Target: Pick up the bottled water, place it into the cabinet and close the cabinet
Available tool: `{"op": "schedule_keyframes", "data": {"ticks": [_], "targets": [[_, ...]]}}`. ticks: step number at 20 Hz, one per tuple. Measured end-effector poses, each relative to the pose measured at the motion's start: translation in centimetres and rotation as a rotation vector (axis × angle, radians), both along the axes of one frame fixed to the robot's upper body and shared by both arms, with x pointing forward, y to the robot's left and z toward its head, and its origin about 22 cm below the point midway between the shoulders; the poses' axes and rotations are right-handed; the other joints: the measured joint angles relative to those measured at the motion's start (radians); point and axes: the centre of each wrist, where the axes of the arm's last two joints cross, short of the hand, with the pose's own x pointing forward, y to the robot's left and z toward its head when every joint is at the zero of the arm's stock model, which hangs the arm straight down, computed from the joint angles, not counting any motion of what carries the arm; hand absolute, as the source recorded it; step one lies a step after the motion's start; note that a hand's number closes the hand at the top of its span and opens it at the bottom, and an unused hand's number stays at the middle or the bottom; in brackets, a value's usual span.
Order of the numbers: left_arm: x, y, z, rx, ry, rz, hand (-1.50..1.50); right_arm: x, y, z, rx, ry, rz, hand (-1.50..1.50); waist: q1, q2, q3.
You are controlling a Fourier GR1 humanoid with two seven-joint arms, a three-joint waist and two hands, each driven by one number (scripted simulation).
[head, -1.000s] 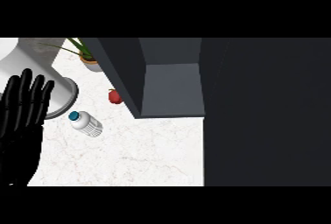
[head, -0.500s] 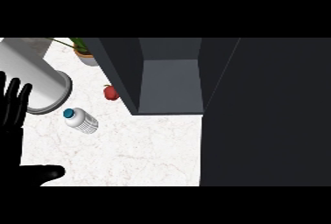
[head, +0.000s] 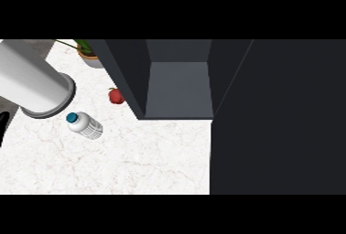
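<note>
White marble with faint veins makes up the counter, seen in the head view from steeply above.

The bottled water stands on this counter toward the left, a white labelled bottle with a blue cap pointing up and to the left. Nothing touches it. It rests outside the cabinet, well to the left of the opening.

The cabinet is dark grey and stands open, its grey inner floor showing between its two side walls. A broad dark panel fills the right side of the view from top to bottom; I cannot tell for sure whether it is the cabinet's door.

A small red fruit or vegetable sits on the counter just beside the cabinet's left wall, above and to the right of the bottle. A potted plant with green leaves stands at the top, next to the cabinet's upper left corner.

A grey cylindrical object stands at the upper left, its round base just above the bottle's cap. A thin black sliver of the left hand shows at the left edge; whether its fingers are apart or together cannot be told. The right hand does not show.
</note>
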Motion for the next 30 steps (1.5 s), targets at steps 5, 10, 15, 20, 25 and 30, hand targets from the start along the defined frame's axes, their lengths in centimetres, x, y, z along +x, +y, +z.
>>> {"op": "schedule_keyframes", "data": {"ticks": [5,10,15,20,25,30], "targets": [[-1.3,0.4,-0.1,-0.017,0.01,0.01,-1.5,-1.0,-0.8,-0.3,-0.025,0.027,-0.01,-1.5,-0.001,0.001,0.0],[-2.0,0.2,0.1,-0.012,0.019,0.023,-1.5,-2.2,-1.1,-0.8,-0.023,0.044,-0.005,-1.5,-0.004,0.001,0.0],[-2.4,0.4,-0.1,-0.009,0.035,0.031,-1.5,-3.2,-1.4,-1.1,-0.024,0.056,-0.005,-1.5,-0.006,0.001,-0.001],[-1.2,1.0,-1.5,-0.007,0.064,0.051,-1.5,-3.5,-1.1,-1.3,-0.006,0.054,0.015,-1.5,-0.01,0.002,-0.001],[-0.3,2.1,-4.2,-0.024,0.12,0.075,-1.5,-4.7,-1.2,-1.8,0.001,0.061,0.022,-1.5,-0.015,0.001,-0.001],[1.5,3.0,-6.7,-0.052,0.147,0.091,-1.5,-5.6,-1.9,-2.1,-0.013,0.055,0.017,-1.5,-0.017,0.002,-0.001]]}}
